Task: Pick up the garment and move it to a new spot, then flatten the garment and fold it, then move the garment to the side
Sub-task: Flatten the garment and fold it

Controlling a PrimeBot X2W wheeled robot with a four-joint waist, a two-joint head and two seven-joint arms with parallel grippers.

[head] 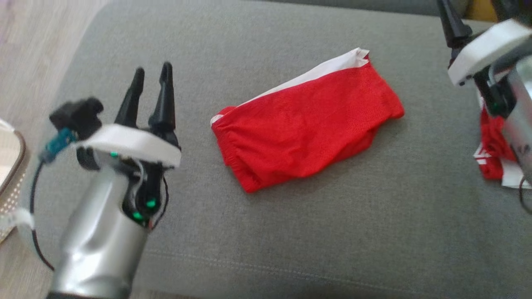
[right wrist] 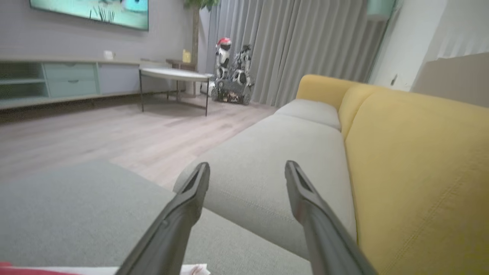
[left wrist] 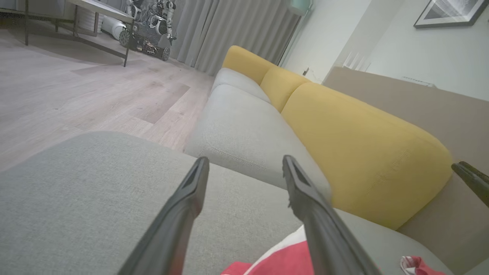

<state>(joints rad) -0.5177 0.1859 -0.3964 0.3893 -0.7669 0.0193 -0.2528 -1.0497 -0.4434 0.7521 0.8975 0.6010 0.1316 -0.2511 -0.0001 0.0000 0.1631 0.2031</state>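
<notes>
Folded red mesh garment with a white side stripe (head: 307, 124) lies on the grey fabric sofa seat cushion (head: 291, 241), roughly mid-cushion, long axis tilted, white edge along its far side. It lies flat, with nothing touching it.

Left claw (head: 153, 68): off to the garment's left and well apart from it, raised over bare cushion, fingers pointing away from the robot. Jaws spread wide, nothing between them. The left wrist view shows the gap between the fingers with only cushion behind it, and a corner of the red and white cloth at the bottom edge.

Right claw (right wrist: 247, 166): the right wrist view shows its two dark fingers parted wide, with nothing in them. In the head view that arm sits at the upper right corner, away from the garment.

Second crumpled red and white cloth (head: 492, 145) lies at the cushion's right edge, partly hidden behind the right arm.

Yellow rounded sofa backrest (left wrist: 363, 152) runs behind the seat. Pale wood-plank floor (head: 25, 62) lies past the cushion's left side.
</notes>
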